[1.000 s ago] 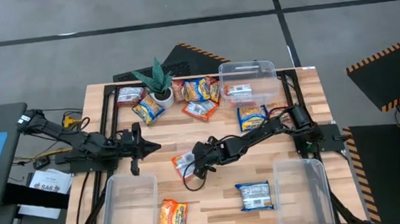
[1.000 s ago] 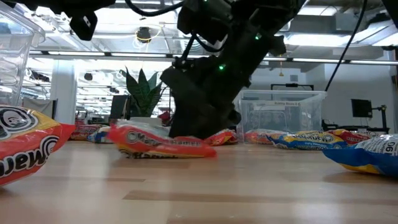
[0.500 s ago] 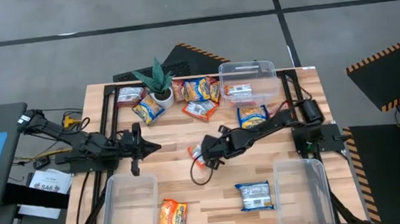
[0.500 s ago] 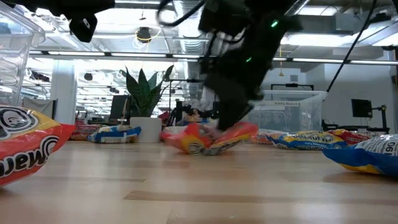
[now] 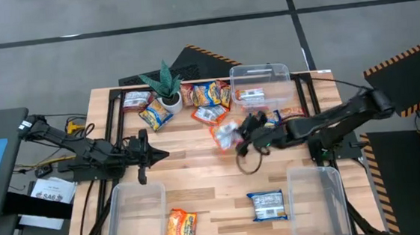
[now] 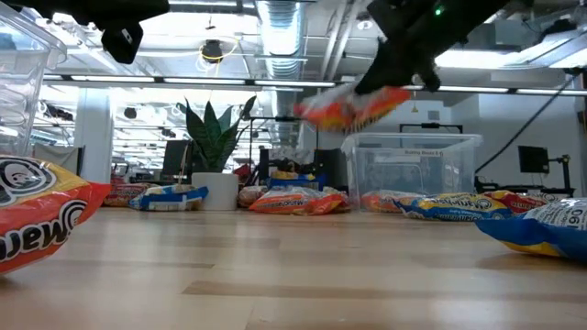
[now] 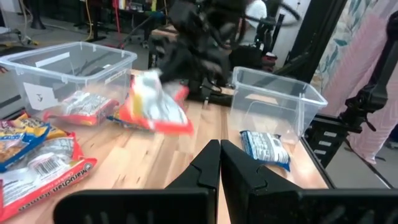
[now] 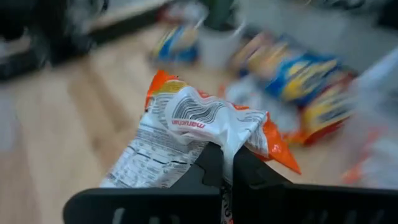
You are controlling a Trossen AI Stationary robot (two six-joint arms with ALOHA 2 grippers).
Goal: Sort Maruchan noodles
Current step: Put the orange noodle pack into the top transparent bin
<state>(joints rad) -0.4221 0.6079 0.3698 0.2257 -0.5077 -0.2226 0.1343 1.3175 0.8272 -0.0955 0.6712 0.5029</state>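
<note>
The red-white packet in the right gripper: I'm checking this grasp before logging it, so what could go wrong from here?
The right gripper pinches the red-white packet by one crinkled edge only, so it may slip out in the air. It hangs near the far clear bin, so the dangling part could catch the rim. The left gripper waits shut at the table's left side and poses little risk.

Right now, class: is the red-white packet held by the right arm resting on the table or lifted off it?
Lifted. The right pincer is shut on the packet, which hangs above the table.
</note>
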